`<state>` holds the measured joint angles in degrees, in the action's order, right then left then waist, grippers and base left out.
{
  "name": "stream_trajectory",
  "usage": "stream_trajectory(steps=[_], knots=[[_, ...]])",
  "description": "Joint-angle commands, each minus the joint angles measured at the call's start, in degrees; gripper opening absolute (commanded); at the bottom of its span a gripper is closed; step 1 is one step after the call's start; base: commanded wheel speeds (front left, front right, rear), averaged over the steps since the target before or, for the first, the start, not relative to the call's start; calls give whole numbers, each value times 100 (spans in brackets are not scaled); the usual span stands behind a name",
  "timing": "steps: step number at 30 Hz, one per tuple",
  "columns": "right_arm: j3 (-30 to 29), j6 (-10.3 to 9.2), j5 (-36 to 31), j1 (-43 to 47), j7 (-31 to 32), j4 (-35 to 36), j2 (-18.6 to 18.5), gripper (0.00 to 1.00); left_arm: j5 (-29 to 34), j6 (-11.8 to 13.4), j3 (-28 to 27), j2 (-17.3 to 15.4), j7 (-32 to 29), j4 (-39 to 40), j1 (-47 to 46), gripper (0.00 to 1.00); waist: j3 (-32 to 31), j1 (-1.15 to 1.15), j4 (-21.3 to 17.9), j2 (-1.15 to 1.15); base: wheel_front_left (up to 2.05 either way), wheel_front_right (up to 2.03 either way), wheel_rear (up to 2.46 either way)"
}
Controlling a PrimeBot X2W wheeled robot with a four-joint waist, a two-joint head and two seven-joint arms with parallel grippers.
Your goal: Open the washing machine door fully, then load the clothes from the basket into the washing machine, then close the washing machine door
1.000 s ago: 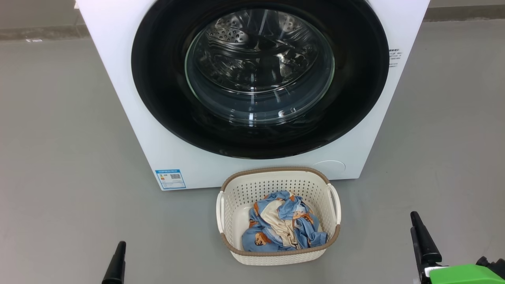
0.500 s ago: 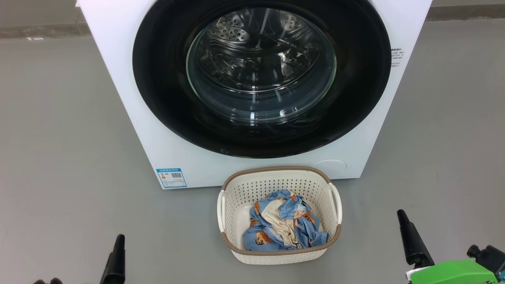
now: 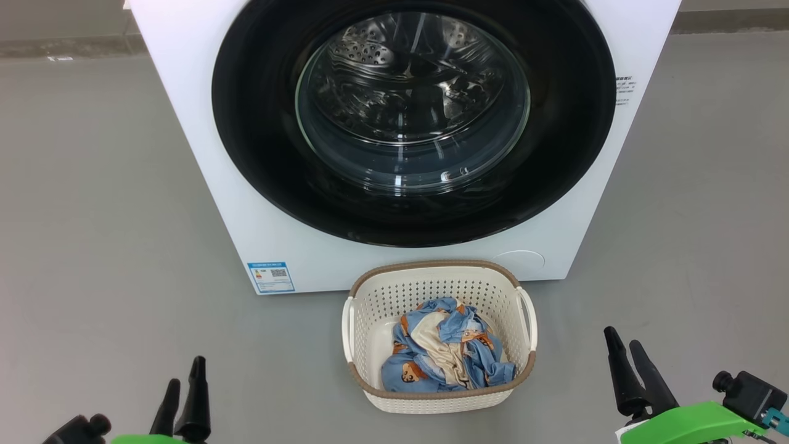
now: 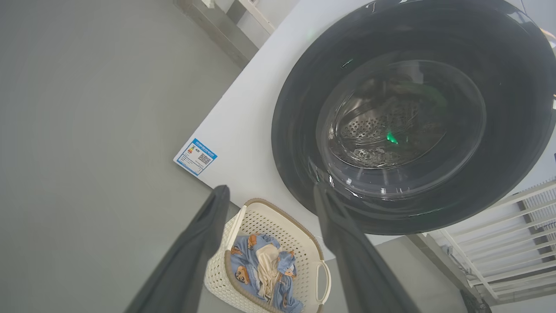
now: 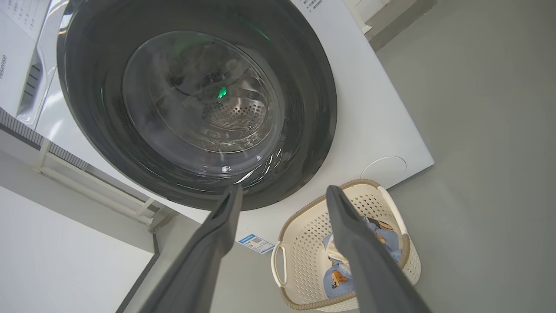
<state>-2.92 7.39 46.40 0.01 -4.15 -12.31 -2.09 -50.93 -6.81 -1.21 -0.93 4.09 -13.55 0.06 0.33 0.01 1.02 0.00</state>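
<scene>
Since the washing machine (image 3: 320,265) stands with its door (image 3: 259,123) shut flat against the white front, I judge that none of the task is done: the door has yet to be swung fully open, the clothes have yet to go in, and the closing comes last. The machine is a big white box on the grey floor (image 3: 92,216), with a small blue label (image 3: 271,277) at the lower left corner of its front. Its door is a wide ring of glossy black around a bulging clear glass window (image 3: 413,105), through which the shiny holed steel drum shows. Just in front of the machine, below the door's lowest edge, the basket (image 3: 431,266) sits on the floor, cream-white with holed sides, a brown rim and a handle at each side. The clothes (image 3: 447,361) lie crumpled on its bottom: light-blue cloth with orange-brown bears and a cream piece in the middle. The left fingers (image 3: 196,394) and right fingers (image 3: 619,370) rise on either side of the basket, well apart from it and from the door. In the wrist views both pairs stand spread and hold nothing.
</scene>
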Motion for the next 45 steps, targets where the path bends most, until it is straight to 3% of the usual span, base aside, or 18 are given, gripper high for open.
stream_trajectory(steps=[1,28,45], knots=[[86,5,-290,-121,-87,198,-85,100,361,25,-77,-102,86,200,-73,100,-1,0,6,0,0,0,0],[126,7,-2211,-34,-522,196,-136,100,2679,281,185,-318,524,521,82,100,-21,0,26,0,0,0,0],[58,9,-3155,27,-790,333,-93,100,3728,482,312,-482,794,674,143,100,18,0,22,0,0,0,0]])
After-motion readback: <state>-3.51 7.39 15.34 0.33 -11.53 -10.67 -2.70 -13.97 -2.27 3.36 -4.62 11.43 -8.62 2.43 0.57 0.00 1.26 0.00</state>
